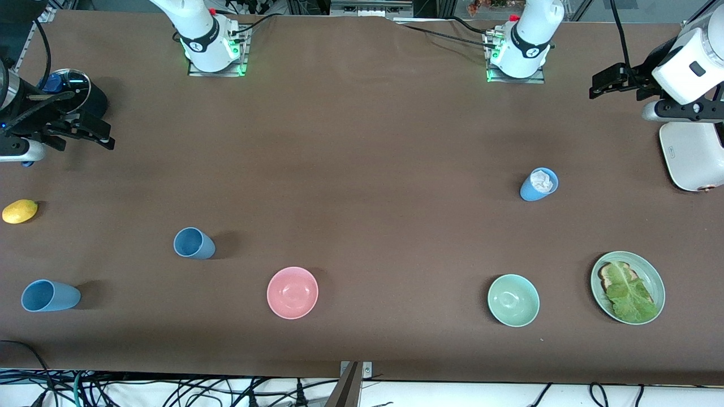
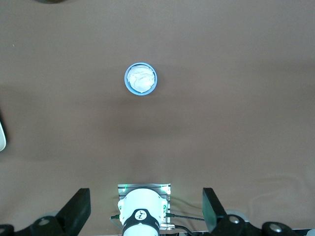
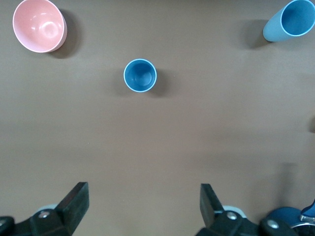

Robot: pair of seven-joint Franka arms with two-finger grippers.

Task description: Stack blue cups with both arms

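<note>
Three blue cups stand upright on the brown table. One cup [image 1: 194,243] stands toward the right arm's end and shows in the right wrist view [image 3: 140,75]. A second cup [image 1: 50,295] stands nearer the front camera at that end and shows in the right wrist view too [image 3: 290,19]. A third cup [image 1: 539,184], toward the left arm's end, holds crumpled white paper and shows in the left wrist view [image 2: 141,78]. My right gripper [image 1: 85,141] [image 3: 142,201] is open and empty, high over bare table at its end. My left gripper [image 1: 616,90] [image 2: 145,209] is open and empty, high over its end.
A pink bowl [image 1: 292,292] and a mint-green bowl [image 1: 513,300] stand near the front edge. A green plate [image 1: 656,277] holds toast and lettuce. A lemon [image 1: 20,211] and a dark lidded pot [image 1: 73,90] are at the right arm's end. A white appliance [image 1: 693,155] is at the left arm's end.
</note>
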